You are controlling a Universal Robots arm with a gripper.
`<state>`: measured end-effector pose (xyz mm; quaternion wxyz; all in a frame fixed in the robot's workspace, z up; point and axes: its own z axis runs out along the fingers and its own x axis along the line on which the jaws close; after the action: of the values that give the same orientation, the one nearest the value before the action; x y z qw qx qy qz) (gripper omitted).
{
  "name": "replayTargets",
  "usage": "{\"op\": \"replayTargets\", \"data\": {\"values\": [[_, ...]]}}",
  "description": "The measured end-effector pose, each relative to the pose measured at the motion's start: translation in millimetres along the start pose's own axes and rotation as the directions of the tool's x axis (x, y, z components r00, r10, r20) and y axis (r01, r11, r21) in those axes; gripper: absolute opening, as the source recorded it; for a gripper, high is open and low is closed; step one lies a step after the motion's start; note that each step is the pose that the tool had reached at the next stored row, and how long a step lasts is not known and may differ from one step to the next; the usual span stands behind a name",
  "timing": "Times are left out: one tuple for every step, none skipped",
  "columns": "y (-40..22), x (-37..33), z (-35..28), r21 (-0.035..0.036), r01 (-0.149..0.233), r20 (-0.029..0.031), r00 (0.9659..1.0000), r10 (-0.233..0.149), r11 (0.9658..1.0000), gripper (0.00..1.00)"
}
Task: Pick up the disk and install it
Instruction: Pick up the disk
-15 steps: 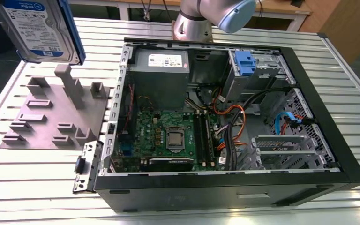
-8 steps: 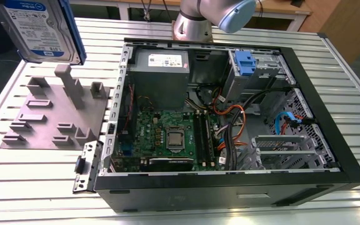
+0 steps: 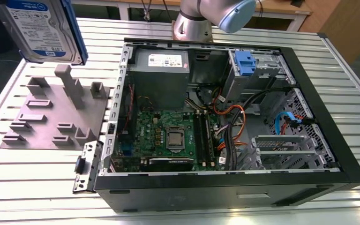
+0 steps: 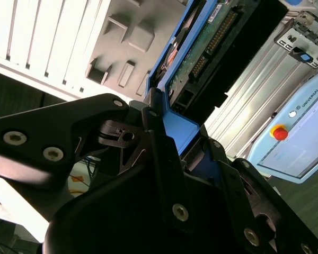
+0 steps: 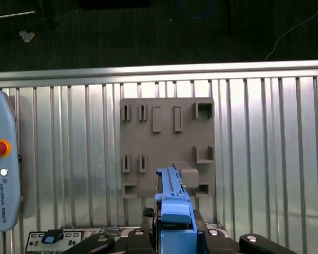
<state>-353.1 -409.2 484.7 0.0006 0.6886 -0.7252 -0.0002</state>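
Second wrist view: one gripper (image 4: 177,135) clamps one disk (image 4: 201,47) (blue-railed).

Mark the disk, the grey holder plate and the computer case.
disk (image 3: 39,26): exterior view, on its label.
grey holder plate (image 5: 167,140): first wrist view, on its flat middle.
computer case (image 3: 230,192): exterior view, on its black wall.

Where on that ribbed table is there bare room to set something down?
Bare table shows between the grey slotted plate and the exterior view's near edge, and in a strip past the open computer case on that view's right. Inside the case, boards and cables crowd everything. The pincer holds the disk above the plate.
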Motion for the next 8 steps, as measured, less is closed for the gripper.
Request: {"op": "replayTargets", "data": {"values": [[-0.4, 0.0, 0.0, 0.0, 0.0, 0.0, 1.0, 0.0, 1.0, 0.36], [-0.8, 0.0, 0.0, 0.0001, 0.0, 0.0, 1.0, 0.0, 1.0, 0.36], [-1.2, -0.1, 0.0, 0.0, 0.0, 0.0, 1.0, 0.0, 1.0, 0.36], [-1.5, -0.1, 0.0, 0.0, 0.0, -0.0001, 1.0, 0.0, 1.0, 0.36], [-1.8, -0.1, 0.0, 0.0, 0.0, 0.0, 1.0, 0.0, 1.0, 0.36], [-2.0, -0.1, 0.0, 0.0001, 0.0, 0.0, 1.0, 0.0, 1.0, 0.36], [-2.3, -0.1, 0.0, 0.0001, 0.0, 0.0, 1.0, 0.0, 1.0, 0.36], [-2.6, -0.1, 0.0, 0.0, 0.0, 0.0, 1.0, 0.0, 1.0, 0.36]]}}
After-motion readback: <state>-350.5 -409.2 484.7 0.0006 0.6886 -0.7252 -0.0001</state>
